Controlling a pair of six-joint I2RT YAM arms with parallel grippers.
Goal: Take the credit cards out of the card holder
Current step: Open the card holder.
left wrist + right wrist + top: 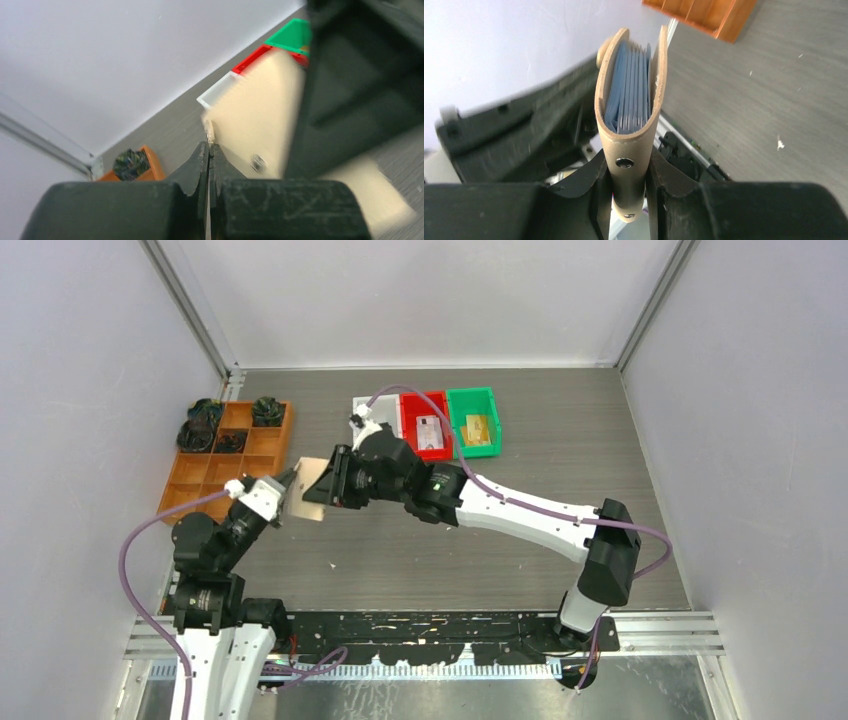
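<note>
Right claw (629,172) has its two fingers pressed against the snap-tab end of the card holder (630,145), one on each side, so the jaws stand only as far apart as that end is thick. It holds the tan holder up off the table (560,450), in front of the left arm, with the open mouth turned away from the wrist. From that wrist I can see the credit cards (629,85) packed inside as a stack of pale blue-grey leaves between the two covers, and a metal snap on the tab by the fingers.

The left claw (209,150) is closed right down, tips together, on a thin pale edge at the holder's left side. It looks like the rim of the cover, though from here it could be a card.

Behind them, a white bin (372,408), a red bin (412,425) and a green bin (472,400) sit touching in a row. An orange compartment tray (215,475) with dark bundles in it sits at the left wall.
</note>
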